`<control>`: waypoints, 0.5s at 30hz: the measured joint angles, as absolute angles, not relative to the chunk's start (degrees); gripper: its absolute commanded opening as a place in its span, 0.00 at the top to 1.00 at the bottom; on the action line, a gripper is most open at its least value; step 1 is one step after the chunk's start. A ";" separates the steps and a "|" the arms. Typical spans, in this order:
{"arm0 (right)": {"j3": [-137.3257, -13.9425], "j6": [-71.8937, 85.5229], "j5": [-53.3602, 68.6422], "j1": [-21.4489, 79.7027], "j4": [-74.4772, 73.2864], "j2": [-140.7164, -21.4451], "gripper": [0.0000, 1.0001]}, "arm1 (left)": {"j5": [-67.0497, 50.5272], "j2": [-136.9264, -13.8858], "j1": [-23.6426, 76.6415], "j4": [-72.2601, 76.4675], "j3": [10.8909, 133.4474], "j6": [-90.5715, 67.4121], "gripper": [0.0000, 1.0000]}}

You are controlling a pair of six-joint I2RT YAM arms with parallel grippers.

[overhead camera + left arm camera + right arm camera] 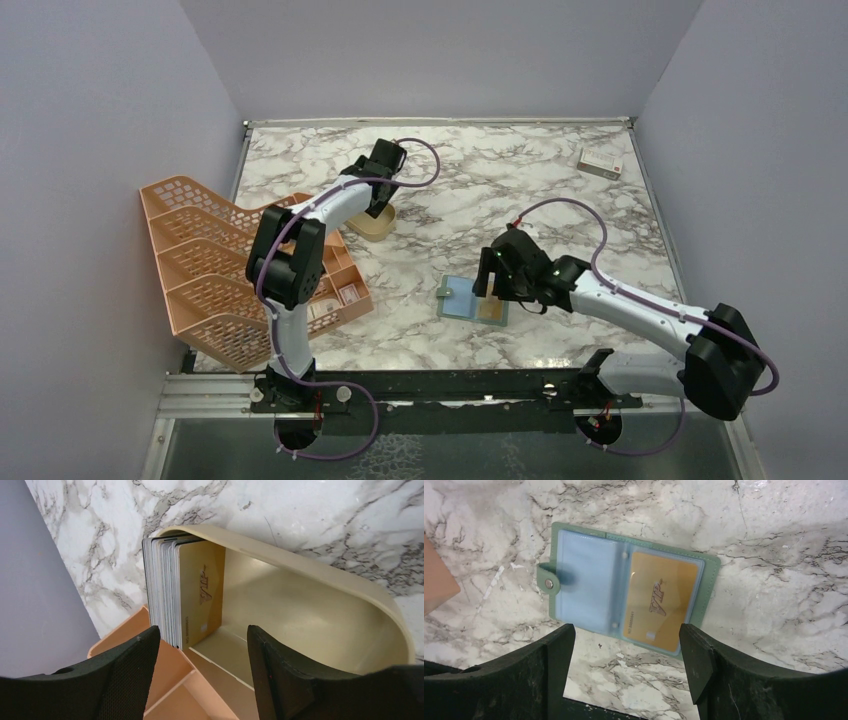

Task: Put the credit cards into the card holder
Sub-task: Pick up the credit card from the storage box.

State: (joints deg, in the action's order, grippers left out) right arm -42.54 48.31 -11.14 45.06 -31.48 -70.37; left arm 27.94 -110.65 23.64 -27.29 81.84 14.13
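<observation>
The card holder (574,575) lies open and flat on the marble, grey-green rim, pale blue sleeves, snap tab at its left; from above the card holder (462,299) sits mid-table. One gold credit card (659,602) rests inside its right sleeve. My right gripper (626,655) hovers open above the holder, nothing between its fingers. A stack of credit cards (180,595) stands on edge at the left end of a gold oval tin (310,600). My left gripper (204,652) is open right in front of that stack, holding nothing.
An orange mesh rack (210,270) stands at the table's left, close beside the tin (377,224). A white box with a red mark (601,162) lies at the far right. Grey walls close in both sides.
</observation>
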 measured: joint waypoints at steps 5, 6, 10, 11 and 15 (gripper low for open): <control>-41.08 47.16 -10.41 45.06 -30.76 -66.04 0.23 | 30.26 -112.77 22.81 -26.46 83.15 15.84 0.39; -40.88 46.96 -10.37 45.06 -30.44 -65.23 0.24 | 30.70 -112.84 22.81 -26.41 83.15 16.03 0.41; -40.84 46.30 -9.91 45.06 -29.08 -63.90 0.24 | 32.25 -112.86 22.44 -25.63 83.15 16.97 0.44; -40.84 46.22 -9.74 45.06 -28.86 -63.96 0.24 | 32.62 -112.97 22.28 -25.34 83.15 17.23 0.44; -40.84 45.98 -9.52 45.06 -28.73 -64.47 0.24 | 33.65 -113.82 22.06 -24.71 83.15 17.98 0.46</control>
